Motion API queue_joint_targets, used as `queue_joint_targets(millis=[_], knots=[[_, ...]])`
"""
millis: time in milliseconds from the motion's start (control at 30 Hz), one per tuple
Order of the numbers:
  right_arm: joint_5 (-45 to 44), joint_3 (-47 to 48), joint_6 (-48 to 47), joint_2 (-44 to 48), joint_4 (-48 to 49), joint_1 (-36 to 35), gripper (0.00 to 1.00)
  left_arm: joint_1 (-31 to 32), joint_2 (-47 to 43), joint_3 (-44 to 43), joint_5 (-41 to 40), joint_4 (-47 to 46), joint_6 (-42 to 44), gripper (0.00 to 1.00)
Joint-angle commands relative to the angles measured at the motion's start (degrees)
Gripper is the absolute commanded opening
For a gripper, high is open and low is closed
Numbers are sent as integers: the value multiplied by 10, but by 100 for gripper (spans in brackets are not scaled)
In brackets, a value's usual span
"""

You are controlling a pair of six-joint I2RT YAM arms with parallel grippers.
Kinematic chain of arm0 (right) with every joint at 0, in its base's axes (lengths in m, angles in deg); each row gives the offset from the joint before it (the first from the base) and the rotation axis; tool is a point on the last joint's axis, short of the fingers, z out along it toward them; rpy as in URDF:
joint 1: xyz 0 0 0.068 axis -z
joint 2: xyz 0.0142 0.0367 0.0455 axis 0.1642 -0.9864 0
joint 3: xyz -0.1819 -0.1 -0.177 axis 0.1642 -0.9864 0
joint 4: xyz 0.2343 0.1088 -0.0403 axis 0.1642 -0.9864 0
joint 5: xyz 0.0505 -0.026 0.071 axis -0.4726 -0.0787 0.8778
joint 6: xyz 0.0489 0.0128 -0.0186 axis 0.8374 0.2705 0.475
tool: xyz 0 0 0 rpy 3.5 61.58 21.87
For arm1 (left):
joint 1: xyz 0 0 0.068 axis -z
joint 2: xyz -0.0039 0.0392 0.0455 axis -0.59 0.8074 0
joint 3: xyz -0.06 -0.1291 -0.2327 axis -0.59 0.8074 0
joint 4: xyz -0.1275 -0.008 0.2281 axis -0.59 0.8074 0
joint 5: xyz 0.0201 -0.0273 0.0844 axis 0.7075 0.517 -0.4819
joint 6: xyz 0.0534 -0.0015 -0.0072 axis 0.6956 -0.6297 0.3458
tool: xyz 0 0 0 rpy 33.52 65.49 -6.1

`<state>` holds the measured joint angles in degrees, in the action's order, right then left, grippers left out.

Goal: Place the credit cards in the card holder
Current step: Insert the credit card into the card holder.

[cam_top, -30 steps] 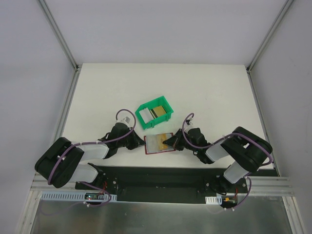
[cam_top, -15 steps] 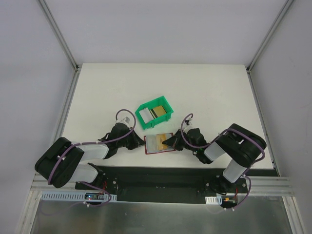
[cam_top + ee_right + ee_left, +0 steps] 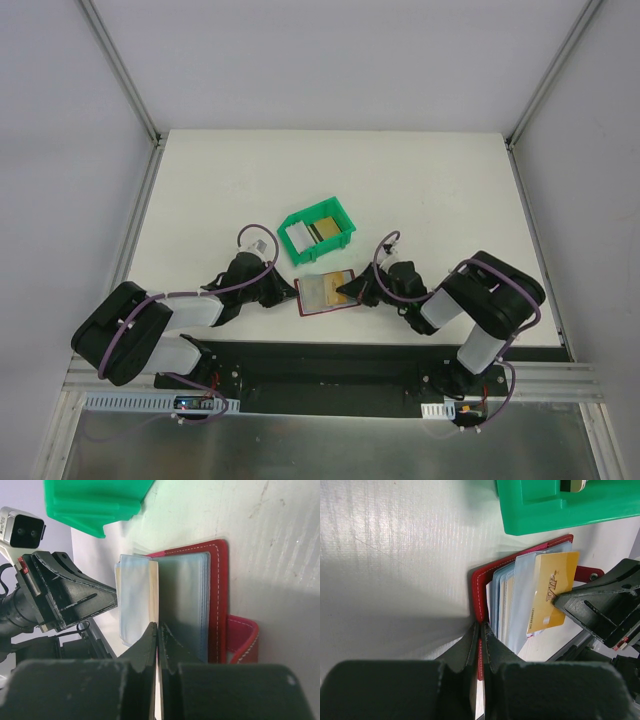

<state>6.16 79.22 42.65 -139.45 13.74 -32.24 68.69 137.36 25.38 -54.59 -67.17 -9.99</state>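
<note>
White table (image 3: 420, 190), near edge: left gripper (image 3: 481, 627) pinched tight on card holder (image 3: 218, 600), red cover, at its 9 o'clock. Right gripper (image 3: 157, 627), from 3 o'clock, jaws together on gold VIP card (image 3: 551, 592) lying over open blue pockets (image 3: 522, 600). Beyond, at 12 o'clock, green bin (image 3: 550, 510) with more credit cards (image 3: 322, 230) inside.

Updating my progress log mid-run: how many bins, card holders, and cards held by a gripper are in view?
Green plastic bin: 1
Dark red folding card holder: 1
Golden-yellow flat card, held by the right gripper: 1
Total: 3
</note>
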Motion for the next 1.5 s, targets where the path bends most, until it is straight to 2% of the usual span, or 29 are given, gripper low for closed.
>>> queue_joint_targets(millis=[0,233,533,667,733,900,1133,1233,1467], knots=[[3,13,-23,-18,5,-1,0,0,27,23,-29,96,25,0],[7,32,-25,-29,10,-15,0,0,33,22,-25,87,28,0],[-4,39,27,-50,15,-51,0,0,30,27,-26,81,23,0],[6,44,32,-51,4,-45,2,0,34,25,-25,76,23,0],[8,47,26,-34,-39,-38,4,0,31,26,-25,76,22,0],[-1,67,-38,39,-171,-28,22,0,23,31,-30,76,21,0],[-93,145,-157,153,-455,-42,39,0,23,27,-28,79,23,0],[-99,165,-172,158,-492,-46,39,0,24,26,-27,78,26,0],[-80,201,-175,113,-498,-62,36,0,23,25,-24,78,27,0]])
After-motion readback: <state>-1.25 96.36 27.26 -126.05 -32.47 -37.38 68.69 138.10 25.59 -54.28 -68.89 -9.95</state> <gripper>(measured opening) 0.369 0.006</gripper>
